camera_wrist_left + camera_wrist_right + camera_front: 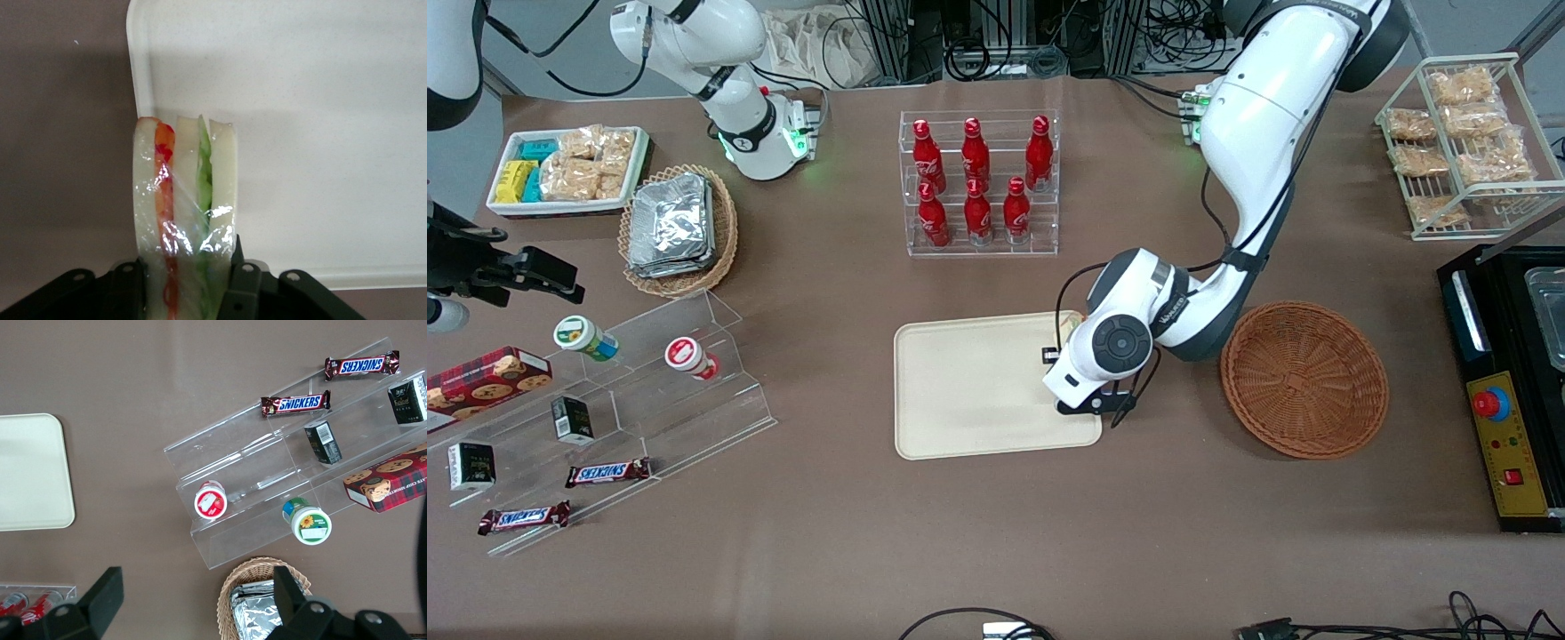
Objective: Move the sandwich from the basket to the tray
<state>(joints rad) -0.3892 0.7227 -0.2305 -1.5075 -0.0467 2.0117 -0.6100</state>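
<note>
Sandwich (185,200) clamped upright in my gripper (187,280), both fingers (243,283) pressing its wrapped sides, orange-red and green filling stripes facing the wrist camera. I hover over the tray (969,391) at its edge nearest the basket (1304,380). Basket sits on the table beside the tray, nothing in it.

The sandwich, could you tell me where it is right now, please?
The sandwich is clamped in the gripper, held over a corner of the tray, at the tray's edge nearest the basket, which it has left.
</note>
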